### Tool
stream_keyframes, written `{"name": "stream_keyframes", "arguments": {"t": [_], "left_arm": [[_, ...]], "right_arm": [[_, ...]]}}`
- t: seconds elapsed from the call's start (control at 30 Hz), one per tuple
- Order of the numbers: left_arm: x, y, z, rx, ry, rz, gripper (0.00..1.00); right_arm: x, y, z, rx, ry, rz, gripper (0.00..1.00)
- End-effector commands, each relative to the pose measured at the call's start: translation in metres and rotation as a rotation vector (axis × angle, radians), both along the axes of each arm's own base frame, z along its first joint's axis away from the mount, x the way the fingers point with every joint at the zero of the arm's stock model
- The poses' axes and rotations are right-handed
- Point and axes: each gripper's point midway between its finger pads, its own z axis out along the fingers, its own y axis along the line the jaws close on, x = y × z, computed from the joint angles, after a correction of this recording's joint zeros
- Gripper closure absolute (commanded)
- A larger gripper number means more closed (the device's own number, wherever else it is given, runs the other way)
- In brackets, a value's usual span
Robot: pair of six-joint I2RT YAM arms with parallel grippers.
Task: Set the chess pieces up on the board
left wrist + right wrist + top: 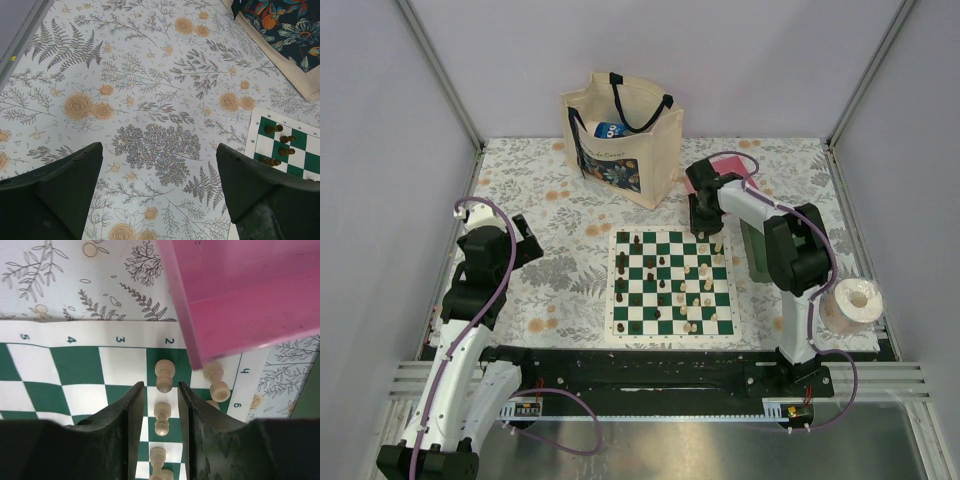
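Observation:
The green-and-white board (645, 297) lies at the table's middle, with dark pieces (638, 243) mostly on its left and far side and cream pieces (705, 285) on its right. My right gripper (706, 233) hangs over the board's far right corner. In the right wrist view its jaws (160, 386) stand narrowly apart. They straddle a file of cream pawns (161, 417) on the board (80, 365) without visibly touching them. My left gripper (525, 245) is open and empty over the tablecloth, left of the board. The left wrist view (157, 170) shows the board's corner (300, 150) with dark pieces (286, 139).
A pink tray (740, 170) sits just behind the board's far right corner and overhangs it in the right wrist view (240, 280). A green tray (755, 250) lies right of the board. A cloth tote bag (620, 135) stands at the back. A paper roll (850, 305) sits at the right edge.

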Motion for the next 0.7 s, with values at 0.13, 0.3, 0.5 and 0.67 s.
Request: {"name": "stream_keyframes", "arguments": {"t": [0.13, 0.3, 0.5, 0.67], "left_arm": [[0.004, 0.000, 0.014, -0.009, -0.052, 0.005, 0.01], [0.004, 0.000, 0.013, -0.010, -0.047, -0.001, 0.01], [0.006, -0.001, 0.013, -0.012, -0.043, -0.005, 0.01], [0.005, -0.001, 0.012, -0.014, -0.042, -0.003, 0.01]], "right_arm": [[0.005, 0.004, 0.094, 0.096, -0.192, 0.029, 0.54], [-0.031, -0.005, 0.097, 0.108, -0.175, 0.010, 0.52], [-0.075, 0.008, 0.087, 0.151, -0.134, 0.040, 0.51], [-0.085, 0.009, 0.073, 0.159, -0.086, 0.024, 0.50]]}}
